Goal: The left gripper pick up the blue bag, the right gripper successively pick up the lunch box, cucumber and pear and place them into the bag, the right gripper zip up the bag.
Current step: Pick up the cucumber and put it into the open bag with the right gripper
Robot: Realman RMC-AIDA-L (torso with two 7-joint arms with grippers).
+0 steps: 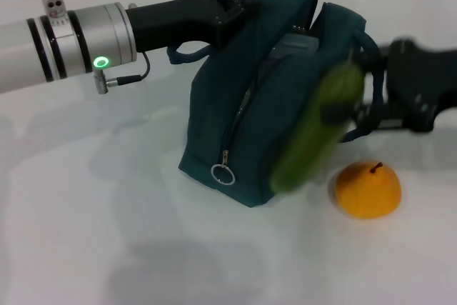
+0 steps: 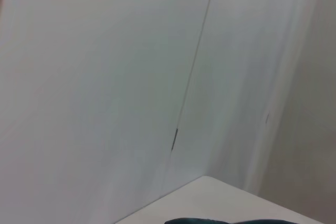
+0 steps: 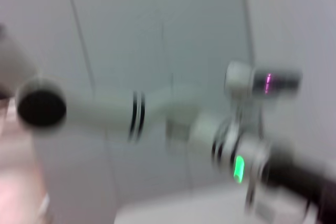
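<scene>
On the white worktop, nearest the front edge and toward the right side, lies the pear, orange-yellow with a short dark stem, apart from both arms. Just beside it, a little further back, stands the blue bag, upright near the middle of the worktop, with its zipper running down the front face and a round metal pull ring hanging low.

The cucumber is blurred and hangs tilted against the right side of the bag, its lower end close to the bag's bottom corner and its upper end near the right gripper. The right gripper comes in from the right edge. Its jaws seem closed on the upper part of the cucumber, but the blur hides how the fingers sit.

Further back, the left gripper reaches from the left edge to the top of the bag. Its jaws are closed on the upper edge of the bag and hold the mouth open, where a grey shape, probably the lunch box, shows inside.

Behind the worktop there is a plain pale wall with a thin vertical seam. The right wrist view shows only the blurred left arm with a green light.
</scene>
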